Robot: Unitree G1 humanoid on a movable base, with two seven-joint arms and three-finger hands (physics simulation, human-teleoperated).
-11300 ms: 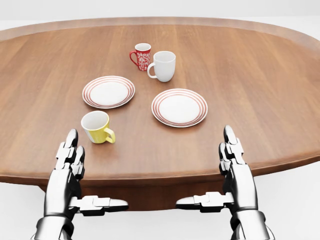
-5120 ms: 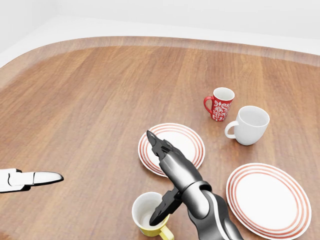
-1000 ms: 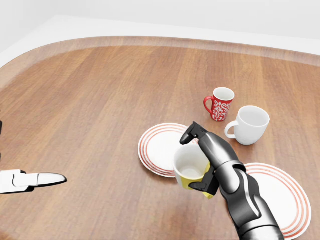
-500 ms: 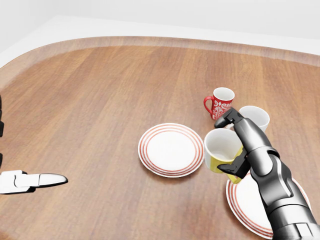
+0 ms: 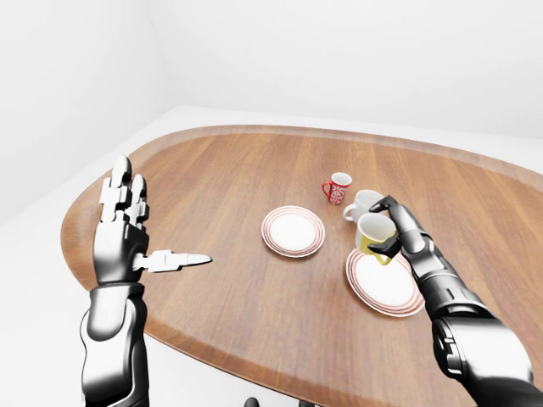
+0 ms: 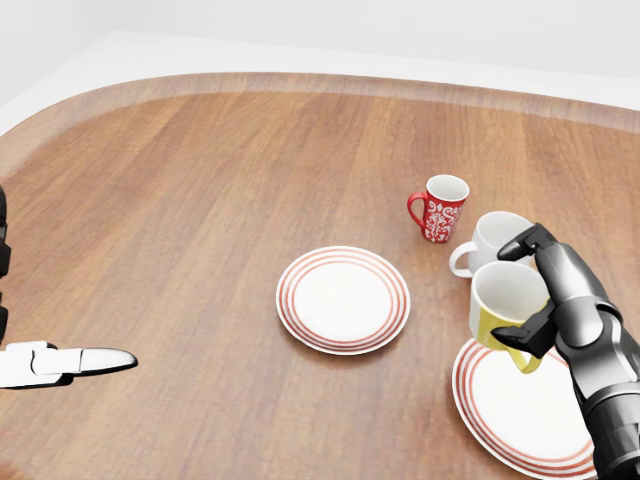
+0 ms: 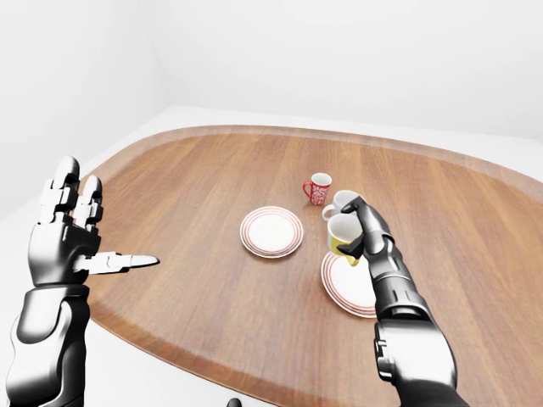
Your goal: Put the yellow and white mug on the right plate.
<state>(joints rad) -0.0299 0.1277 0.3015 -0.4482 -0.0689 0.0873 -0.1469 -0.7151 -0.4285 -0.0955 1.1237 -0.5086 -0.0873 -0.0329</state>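
The yellow and white mug point(image 6: 503, 307) is in my right hand point(image 6: 535, 290), whose fingers close round it. It hangs in the air over the left rim of the right plate point(image 6: 520, 412), a white plate with red rings at the lower right of the head view. My left hand point(image 5: 127, 222) is open and raised at the left, fingers spread, away from everything; in the head view only its thumb point(image 6: 60, 362) shows at the left edge.
A second red-ringed plate point(image 6: 343, 299) lies to the left of the right plate. A white mug point(image 6: 488, 242) stands just behind my right hand, and a red patterned mug point(image 6: 440, 208) above it. The brown oval table point(image 6: 200, 200) extends to the left.
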